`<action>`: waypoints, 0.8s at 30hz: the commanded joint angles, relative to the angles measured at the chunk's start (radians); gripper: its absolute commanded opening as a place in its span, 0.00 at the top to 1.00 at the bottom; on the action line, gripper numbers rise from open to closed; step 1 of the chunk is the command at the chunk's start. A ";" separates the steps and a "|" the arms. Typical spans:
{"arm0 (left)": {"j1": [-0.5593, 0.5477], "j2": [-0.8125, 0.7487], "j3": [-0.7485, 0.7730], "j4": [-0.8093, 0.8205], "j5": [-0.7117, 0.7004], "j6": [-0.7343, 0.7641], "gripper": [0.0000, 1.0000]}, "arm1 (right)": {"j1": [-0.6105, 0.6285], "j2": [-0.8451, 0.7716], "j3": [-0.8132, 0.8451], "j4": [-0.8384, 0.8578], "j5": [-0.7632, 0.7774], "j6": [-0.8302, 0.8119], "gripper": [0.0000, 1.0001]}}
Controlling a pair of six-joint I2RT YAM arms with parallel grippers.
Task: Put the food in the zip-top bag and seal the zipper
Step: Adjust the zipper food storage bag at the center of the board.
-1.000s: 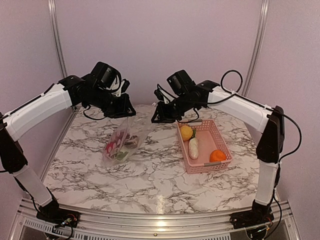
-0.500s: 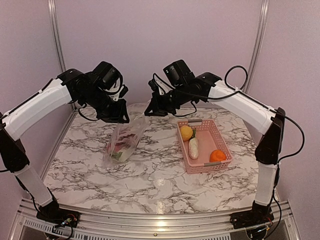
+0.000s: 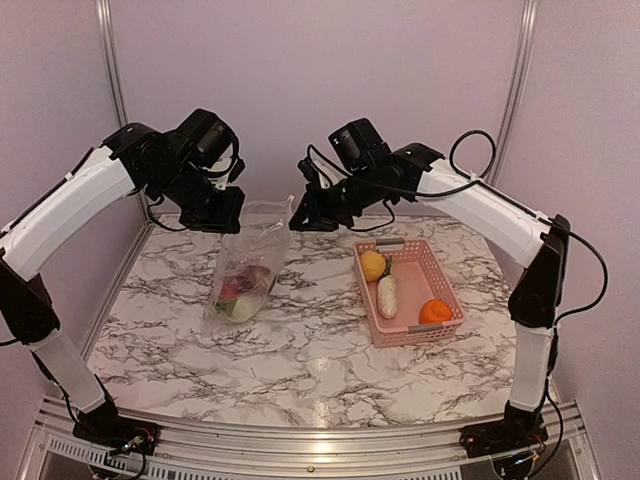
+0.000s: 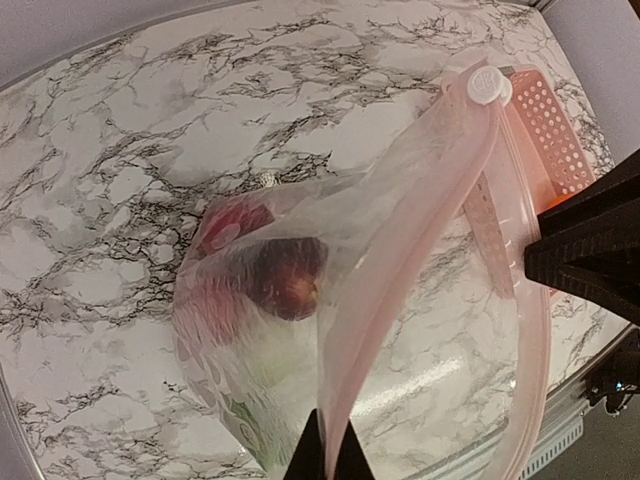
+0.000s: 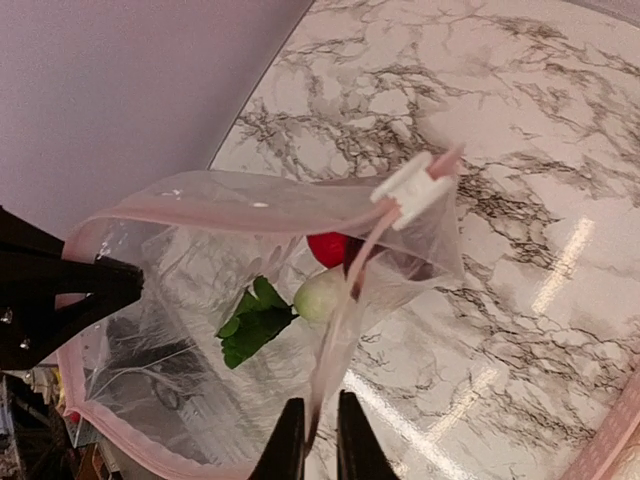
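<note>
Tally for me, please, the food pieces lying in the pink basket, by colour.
Yellow piece: 1
White piece: 1
Orange piece: 1
Total: 3

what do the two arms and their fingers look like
Both the left arm and right arm have smooth white shells on the long links, with black joints, wrists and bases. Loose black cables loop near each wrist. The fingers are thin, black and wedge-shaped.
</note>
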 commanded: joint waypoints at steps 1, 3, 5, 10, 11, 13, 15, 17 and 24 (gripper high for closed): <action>-0.004 0.040 0.024 -0.019 -0.011 0.019 1.00 | -0.016 -0.030 0.013 0.045 -0.043 -0.021 0.80; -0.004 0.042 0.026 0.000 -0.022 0.017 1.00 | -0.032 -0.052 0.008 0.049 -0.015 -0.025 0.67; -0.004 0.043 0.026 0.021 -0.036 0.016 1.00 | -0.054 -0.083 -0.010 0.047 0.029 -0.038 0.54; -0.004 0.041 0.019 0.064 -0.045 0.007 1.00 | -0.117 -0.189 -0.077 0.066 0.142 -0.096 0.20; -0.004 0.042 0.016 0.070 -0.044 0.004 1.00 | -0.125 -0.210 -0.092 0.067 0.188 -0.109 0.06; -0.003 0.043 0.006 0.081 -0.040 0.000 1.00 | -0.149 -0.253 -0.146 0.076 0.273 -0.117 0.02; -0.003 0.042 -0.005 0.090 -0.037 -0.002 1.00 | -0.184 -0.302 -0.234 0.105 0.330 -0.107 0.02; -0.003 0.038 -0.017 0.103 -0.034 -0.001 1.00 | -0.244 -0.354 -0.340 0.151 0.319 -0.089 0.02; -0.002 0.024 -0.054 0.144 -0.041 0.000 1.00 | -0.343 -0.485 -0.598 0.253 0.234 -0.068 0.11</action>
